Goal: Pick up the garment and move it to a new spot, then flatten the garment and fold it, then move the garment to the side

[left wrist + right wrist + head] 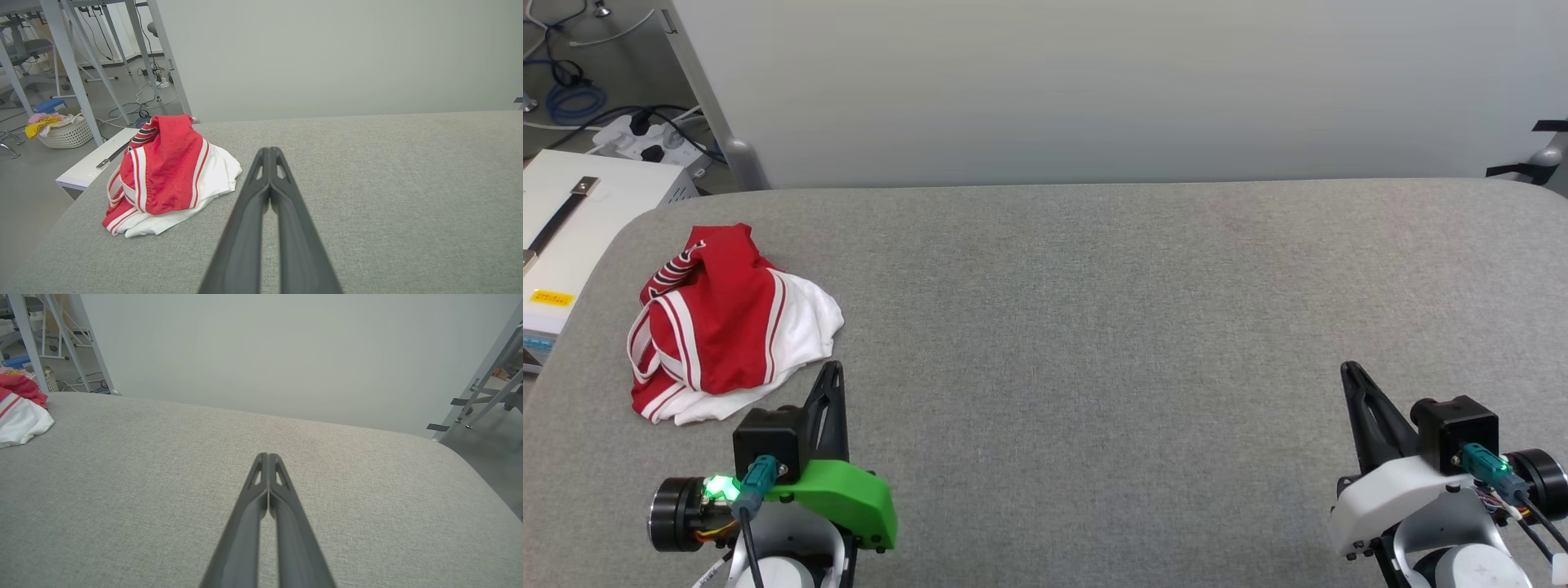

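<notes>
Pickup pending: crumpled red-and-white jersey T-shirt (715,327) lies mid-left of frame; left gripper (832,369), just beside it, and right gripper (1347,371) both pinched closed, empty; left should open and reach.

Bright, even, diffuse indoor light, faint soft shadow beside the shirt (727,327), sharp focus throughout, wrist views bowed at edges.
</notes>
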Controlling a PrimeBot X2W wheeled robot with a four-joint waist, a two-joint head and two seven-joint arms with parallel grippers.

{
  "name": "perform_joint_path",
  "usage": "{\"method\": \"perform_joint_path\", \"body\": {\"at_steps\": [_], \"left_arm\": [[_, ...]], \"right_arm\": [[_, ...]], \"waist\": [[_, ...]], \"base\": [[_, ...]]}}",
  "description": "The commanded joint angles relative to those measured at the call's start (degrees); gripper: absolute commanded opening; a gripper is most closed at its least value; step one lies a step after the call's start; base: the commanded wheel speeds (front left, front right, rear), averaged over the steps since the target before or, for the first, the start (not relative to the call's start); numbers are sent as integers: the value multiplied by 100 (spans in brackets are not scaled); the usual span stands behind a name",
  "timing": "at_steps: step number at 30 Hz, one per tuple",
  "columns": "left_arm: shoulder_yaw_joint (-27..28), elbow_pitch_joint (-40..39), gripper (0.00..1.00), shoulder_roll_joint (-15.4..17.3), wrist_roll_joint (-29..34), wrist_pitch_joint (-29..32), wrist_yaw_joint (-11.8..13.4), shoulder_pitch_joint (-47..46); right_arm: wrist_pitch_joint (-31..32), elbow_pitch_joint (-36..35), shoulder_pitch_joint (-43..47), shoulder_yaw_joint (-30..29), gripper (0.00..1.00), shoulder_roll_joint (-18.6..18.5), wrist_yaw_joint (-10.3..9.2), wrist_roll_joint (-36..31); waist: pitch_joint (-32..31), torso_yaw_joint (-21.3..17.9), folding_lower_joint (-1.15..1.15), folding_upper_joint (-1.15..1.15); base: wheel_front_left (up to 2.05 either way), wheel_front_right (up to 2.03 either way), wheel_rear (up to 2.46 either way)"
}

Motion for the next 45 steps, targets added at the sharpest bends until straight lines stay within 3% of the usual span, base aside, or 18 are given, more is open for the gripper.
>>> {"method": "perform_joint_path", "body": {"at_steps": [1,19,20,45], "left_arm": [[10,-13,0,-25,57,-4,24,67],[10,-13,0,-25,57,-4,24,67],[-1,1,100,1,-2,-1,-1,0],[-109,225,100,-4,-241,-300,-21,8]], "right_arm": [[6,-20,42,-1,0,6,-4,-55],[6,-20,42,-1,0,6,-4,-55],[-1,1,0,0,100,0,0,3],[-298,-31,48,-32,100,1,-1,251]], "waist": [[0,0,0,0],[0,0,0,0],[0,0,0,0],[33,14,0,0]], "base": [[0,0,0],[0,0,0],[0,0,0],[0,0,0]]}}
